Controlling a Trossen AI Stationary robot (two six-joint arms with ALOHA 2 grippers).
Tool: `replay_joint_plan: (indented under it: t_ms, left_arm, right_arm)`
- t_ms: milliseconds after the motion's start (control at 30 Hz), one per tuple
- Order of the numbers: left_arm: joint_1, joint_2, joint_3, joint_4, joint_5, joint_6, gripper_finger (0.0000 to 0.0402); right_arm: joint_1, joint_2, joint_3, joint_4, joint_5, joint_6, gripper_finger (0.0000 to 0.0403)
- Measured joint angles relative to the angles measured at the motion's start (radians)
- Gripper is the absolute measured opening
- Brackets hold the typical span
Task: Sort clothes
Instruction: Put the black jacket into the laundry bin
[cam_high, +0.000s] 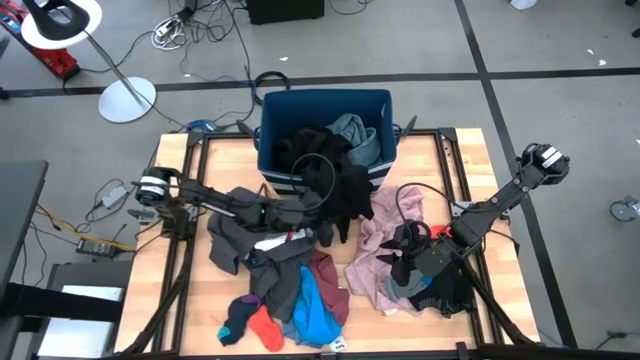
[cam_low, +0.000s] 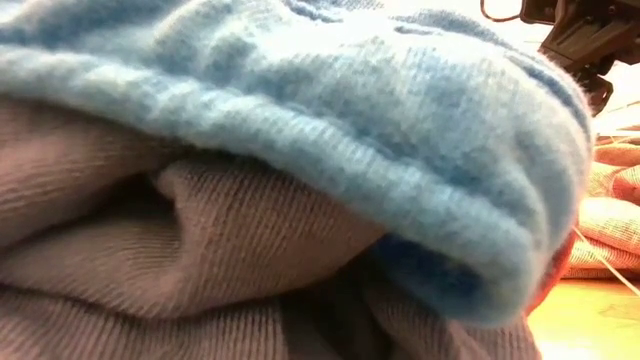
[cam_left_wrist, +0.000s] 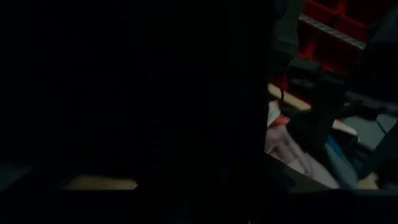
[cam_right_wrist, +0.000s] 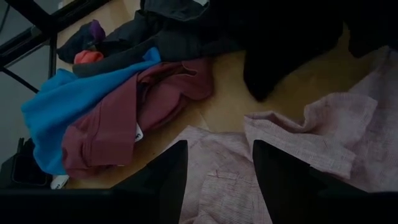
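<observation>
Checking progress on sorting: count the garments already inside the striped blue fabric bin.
2 visible: a black garment spilling over the front wall of the blue fabric bin, and a grey-teal garment at its right back. More may lie underneath.

Both arms are dark, almost black, built of slim straight links joined by rounded housings. The left arm (cam_high: 200, 195) has a pale silver-white cylindrical joint at its outer end. A thin black cable loops in an arc beside the left claw (cam_high: 300, 208). The right claw (cam_right_wrist: 214, 180) has two broad, flat, matte black fingers (cam_right_wrist: 168, 180) with angular edges.
</observation>
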Motion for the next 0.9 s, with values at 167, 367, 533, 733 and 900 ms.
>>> replay_joint_plan:
  t_ms: [167,367,533,733,900]
  left_arm:
    - [0.001,0.015,0.105,-0.004,0.0,0.118,0.0022]
    - [-0.002,0.004,0.267,-0.087,-0.019,0.247,0.0004]
    - [-0.001,0.004,0.487,-0.382,-0.077,0.364,0.0002]
    - [0.035,0.004,0.763,-0.689,-0.205,0.532,0.0001]
    - [0.122,0.004,0.949,-0.859,-0.214,0.601,0.0001]
  right_arm:
    - [0.0,0.0,0.0,0.001,0.0,0.0,0.0183]
    - [0.0,0.0,0.0,0.0,0.0,0.0,0.0183]
    - [0.0,0.0,0.0,0.001,0.0,0.0,0.0183]
    - [0.0,0.0,0.0,0.0,0.0,0.0,0.0183]
    - [0.0,0.0,0.0,0.001,0.0,0.0,0.0183]
